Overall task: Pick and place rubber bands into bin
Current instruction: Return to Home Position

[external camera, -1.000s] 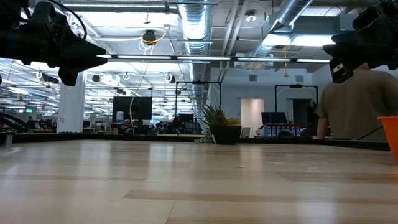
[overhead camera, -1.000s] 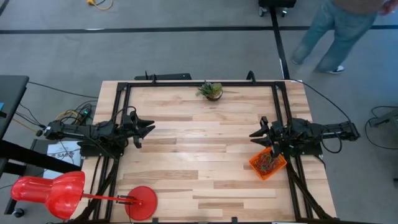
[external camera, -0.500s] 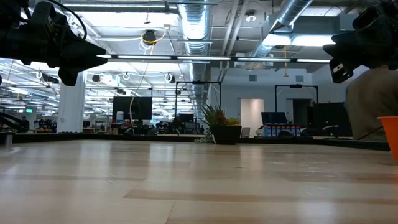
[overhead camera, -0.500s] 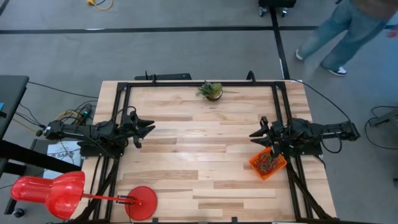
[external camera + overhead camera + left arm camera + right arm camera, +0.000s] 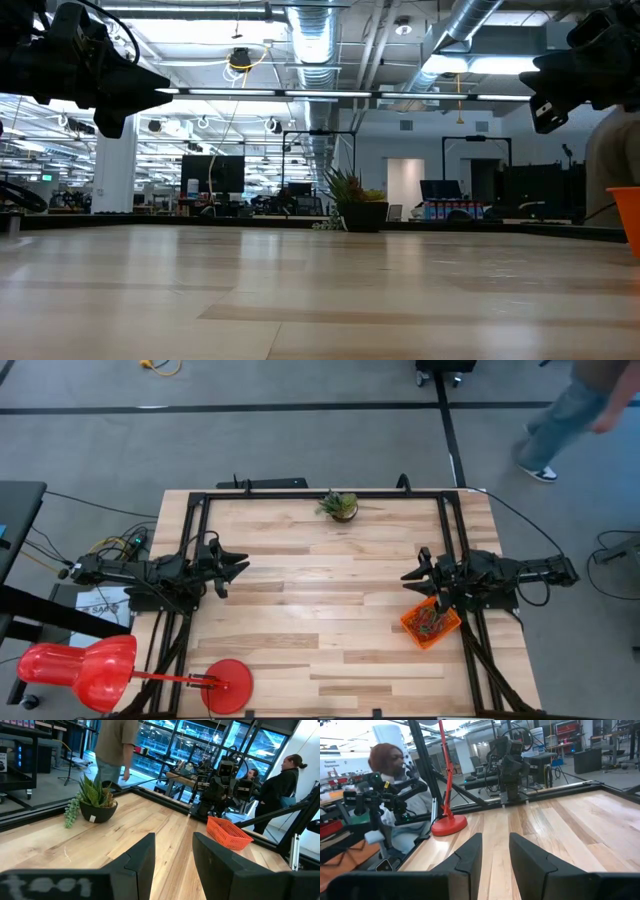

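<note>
**Both arms parked, the bands gathered in the bin**

The left gripper (image 5: 238, 568) hangs over the left edge of the table (image 5: 330, 650), and the right gripper (image 5: 412, 575) over the right edge. Each is tucked close to its own frame and points inward across the bare wood. That looks to me like a resting pose, out of the way, and not a reach for anything. Both wrist views show each arm's two dark fingers parted with nothing between them. So both are open and empty, which fits arms that have no load to carry.

The orange bin (image 5: 431, 622) sits on the right side of the table, in its near half, just nearer than the right gripper and partly under that arm. I'd guess it is kept there so that the right arm has only a short drop to make. The rubber bands (image 5: 430, 620) lie in it as a tangle of coloured loops. From above I can make out none lying loose on the wood, though something that thin could escape me, so the job seems at or near its end.

A potted plant (image 5: 340, 506) stands at the far edge, and a red disc (image 5: 228, 685) on the near left; both are well clear of the bin. A person (image 5: 580, 400) is on the floor beyond the far right corner.
</note>
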